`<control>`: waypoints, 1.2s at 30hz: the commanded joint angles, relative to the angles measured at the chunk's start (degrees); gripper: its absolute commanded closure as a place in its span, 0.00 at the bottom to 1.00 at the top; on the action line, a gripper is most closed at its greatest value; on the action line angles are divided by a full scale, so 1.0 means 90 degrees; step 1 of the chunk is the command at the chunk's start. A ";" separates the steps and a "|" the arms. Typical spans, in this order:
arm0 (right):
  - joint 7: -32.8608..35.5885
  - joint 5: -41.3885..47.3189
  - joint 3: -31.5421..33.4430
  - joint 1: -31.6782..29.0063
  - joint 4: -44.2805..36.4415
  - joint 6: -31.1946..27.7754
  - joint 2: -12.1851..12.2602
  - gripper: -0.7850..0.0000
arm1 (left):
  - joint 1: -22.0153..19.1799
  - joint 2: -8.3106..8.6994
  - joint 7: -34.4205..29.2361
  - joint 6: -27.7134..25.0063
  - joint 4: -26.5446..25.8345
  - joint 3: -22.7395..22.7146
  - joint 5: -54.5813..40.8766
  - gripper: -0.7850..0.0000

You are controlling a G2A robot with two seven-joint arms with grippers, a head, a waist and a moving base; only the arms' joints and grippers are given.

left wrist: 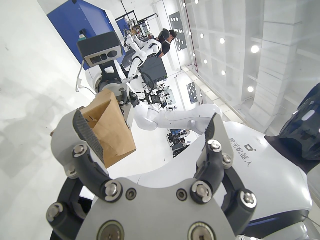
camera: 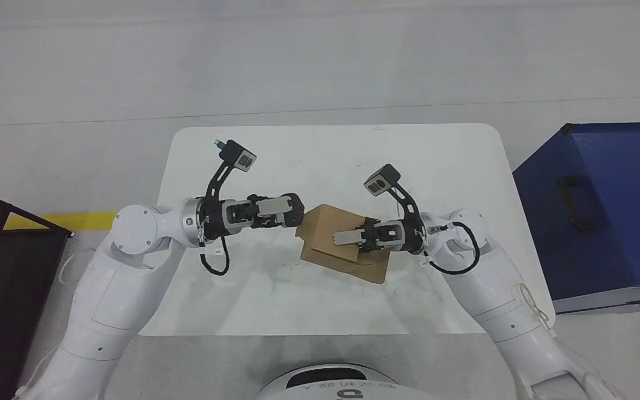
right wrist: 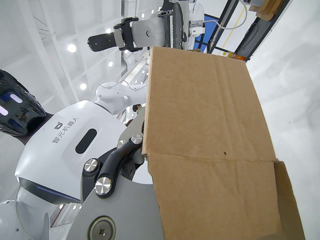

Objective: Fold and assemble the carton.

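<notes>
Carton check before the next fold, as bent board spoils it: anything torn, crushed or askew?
No tear or crushing shows. The carton is held skewed to the table edges by the right pincer; a small dark speck marks one panel.

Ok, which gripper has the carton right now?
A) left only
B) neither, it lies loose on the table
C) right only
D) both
C: the right gripper is closed on the carton, while the left gripper stands wide open close by, not gripping it.

overhead view looks down; both wrist views share the carton (right wrist: pixel 207 116)
</notes>
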 commanded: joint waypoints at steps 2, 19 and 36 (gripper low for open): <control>-0.0012 0.0017 -0.0017 0.0010 0.0012 -0.0016 0.0003 1.00 | 0.0001 -0.0008 0.0021 -0.0011 0.0026 0.0022 0.0013 0.00; -0.0090 0.0082 -0.0105 0.0040 0.0025 -0.0059 0.0024 1.00 | 0.0041 -0.0045 0.0050 -0.0035 0.0022 0.0174 0.0143 0.00; -0.0087 0.0045 -0.0182 0.0048 -0.0016 -0.0102 0.0052 1.00 | -0.0093 -0.0114 -0.0093 -0.0102 -0.0003 0.0444 -0.0032 0.00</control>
